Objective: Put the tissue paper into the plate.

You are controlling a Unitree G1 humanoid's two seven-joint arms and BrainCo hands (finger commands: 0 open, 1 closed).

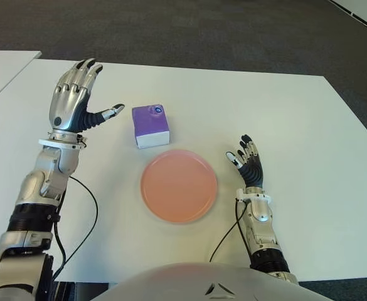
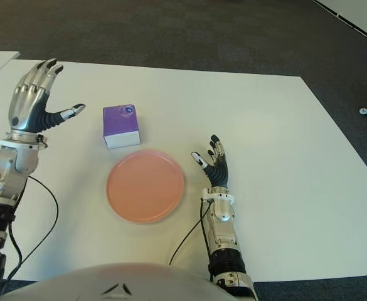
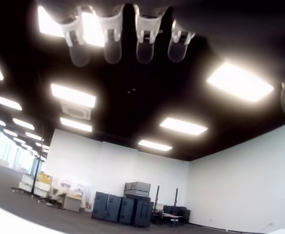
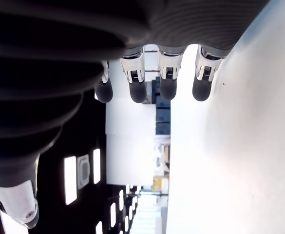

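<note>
Left hand point(image 1: 76, 97) spread, raised | white table point(image 1: 296, 125) | dark carpet point(image 1: 202, 31)

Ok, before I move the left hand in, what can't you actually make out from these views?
- Tissue pack: its far and underside faces are hidden in both eye views; the top label is too small to read.
- Plate: neither wrist view shows it.
- Left hand: its wrist view faces the ceiling, so no pack there.
- Right hand: whether it touches the table is unclear.

White table point(image 1: 308, 157) on dark grey carpet point(image 1: 202, 31); ceiling light panels point(image 3: 239, 80); white walls point(image 3: 152, 170); dark cases point(image 3: 125, 209).
</note>
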